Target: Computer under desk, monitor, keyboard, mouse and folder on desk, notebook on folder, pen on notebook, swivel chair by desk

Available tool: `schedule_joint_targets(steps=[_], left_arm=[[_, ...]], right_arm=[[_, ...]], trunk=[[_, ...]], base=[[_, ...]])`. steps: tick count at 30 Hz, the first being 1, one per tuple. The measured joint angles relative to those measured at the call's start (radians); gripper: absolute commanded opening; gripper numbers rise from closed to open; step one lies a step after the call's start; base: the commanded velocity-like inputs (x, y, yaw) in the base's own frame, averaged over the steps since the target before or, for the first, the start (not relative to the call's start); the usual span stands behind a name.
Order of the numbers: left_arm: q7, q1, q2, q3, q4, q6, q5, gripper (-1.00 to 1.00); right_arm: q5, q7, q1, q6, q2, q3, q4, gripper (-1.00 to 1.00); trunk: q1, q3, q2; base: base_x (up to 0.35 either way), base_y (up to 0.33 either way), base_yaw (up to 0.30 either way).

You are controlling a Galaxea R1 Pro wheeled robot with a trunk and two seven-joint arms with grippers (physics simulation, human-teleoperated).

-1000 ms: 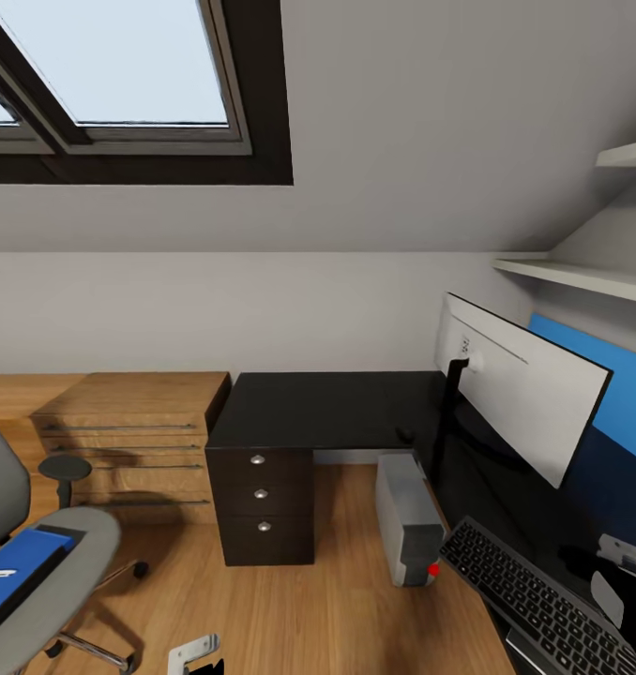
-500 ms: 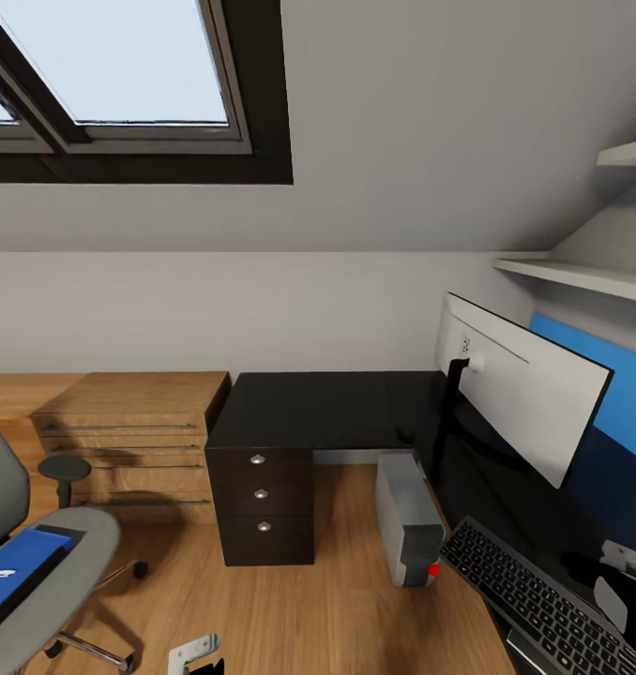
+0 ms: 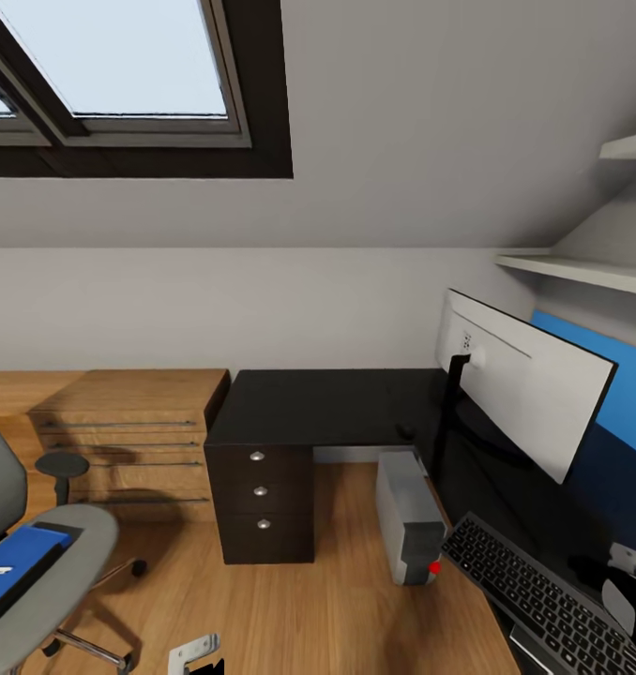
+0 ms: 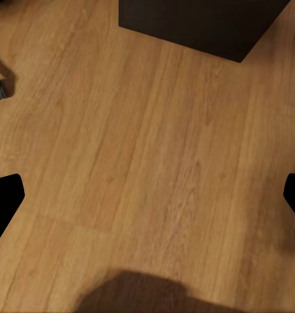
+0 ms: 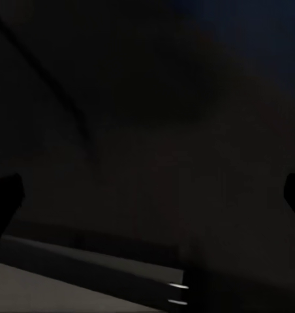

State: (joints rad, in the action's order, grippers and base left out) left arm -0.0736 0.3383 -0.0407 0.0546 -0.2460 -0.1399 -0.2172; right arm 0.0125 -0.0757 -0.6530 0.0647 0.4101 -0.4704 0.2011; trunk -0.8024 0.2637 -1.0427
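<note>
The black desk stands against the far wall and turns along the right side. On it the monitor shows its white back, and the keyboard lies near my right arm. A small dark lump, possibly the mouse, sits by the monitor stand. The grey computer stands on the floor under the desk. At the lower left the swivel chair carries the dark folder with the blue notebook and thin white pen on it. My left gripper is open over the floor, my right gripper open over a dark surface.
A low oak chest stands left of the desk's dark drawer unit. White shelves hang on the right wall above a blue panel. A roof window sits in the sloped ceiling. Wooden floor lies between chair and desk.
The whole picture has shifted slightly, so the camera has moved a little. Nothing in the room has changed place, and both grippers hang as before.
</note>
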Motion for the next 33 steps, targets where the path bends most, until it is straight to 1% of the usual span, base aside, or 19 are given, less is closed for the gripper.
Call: schedule_joint_targets(steps=[33], left_arm=[[0.000,0.000,-0.002,-0.001,0.000,0.000,0.000,1.00]], right_arm=[[-0.001,0.000,0.000,0.000,0.001,0.001,-0.005,1.00]], trunk=[[-0.127,0.104,-0.231]], base=[[0.000,0.000,0.000]])
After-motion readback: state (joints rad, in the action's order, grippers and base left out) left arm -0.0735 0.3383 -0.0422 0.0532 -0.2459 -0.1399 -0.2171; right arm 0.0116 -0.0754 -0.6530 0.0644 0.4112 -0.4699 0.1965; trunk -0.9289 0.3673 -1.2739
